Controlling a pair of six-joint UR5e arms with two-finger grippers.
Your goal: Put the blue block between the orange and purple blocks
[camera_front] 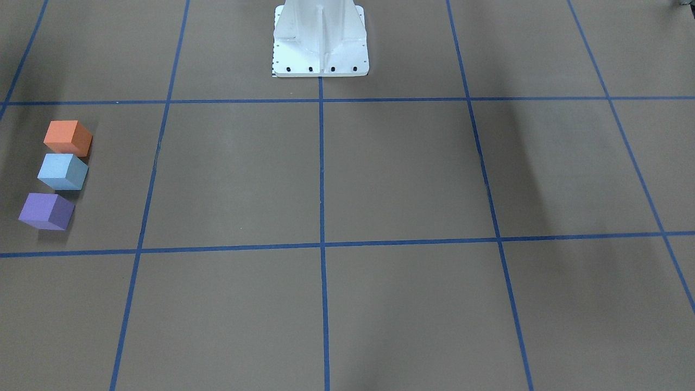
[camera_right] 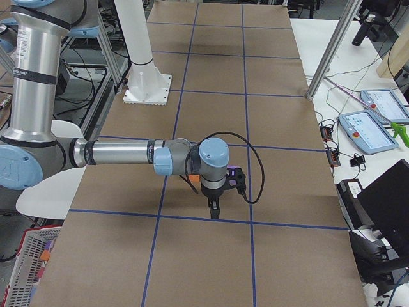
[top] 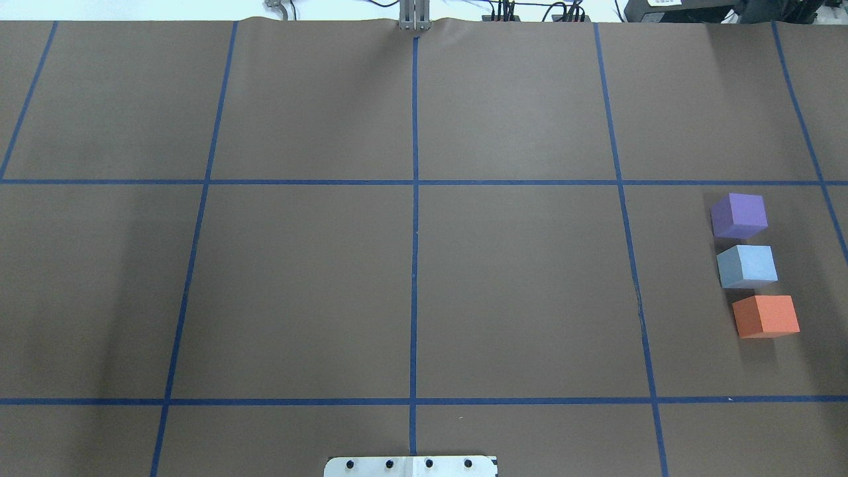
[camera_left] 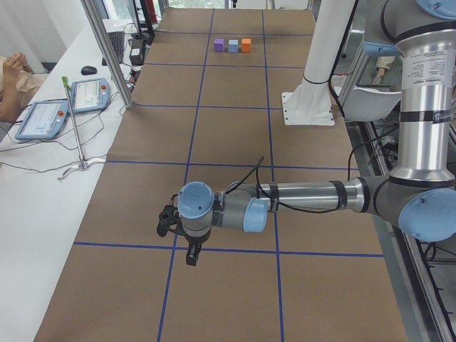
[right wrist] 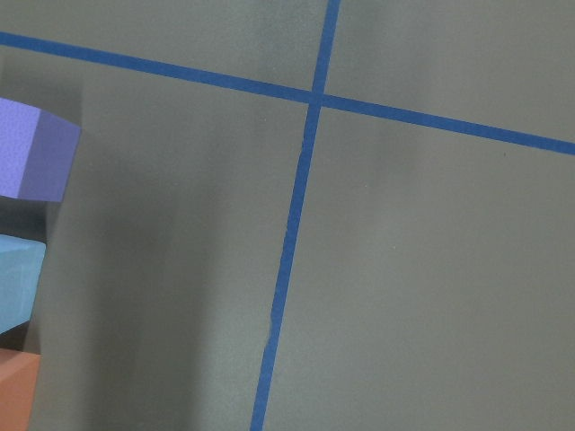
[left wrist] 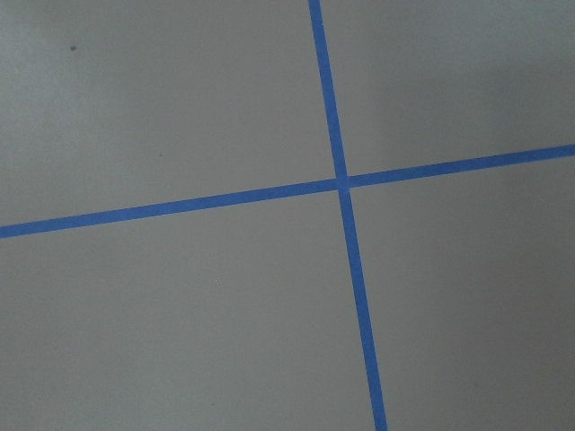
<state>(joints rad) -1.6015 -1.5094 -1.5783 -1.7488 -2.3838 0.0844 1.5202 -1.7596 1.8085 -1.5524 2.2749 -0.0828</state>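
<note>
close by the right fingers (camera_right: 215, 211) the blue block (top: 747, 265) sits on the tabletop (top: 517, 278), between orange block (top: 766, 316) and purple block (top: 739, 214). the left fingers (camera_left: 191, 255) hang well apart from them. cannot tell how wide either pair stands.

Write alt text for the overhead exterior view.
Three blocks stand in a short column near the right edge of the table: purple block at top, blue block in the middle, orange block at bottom. No arm shows.
</note>
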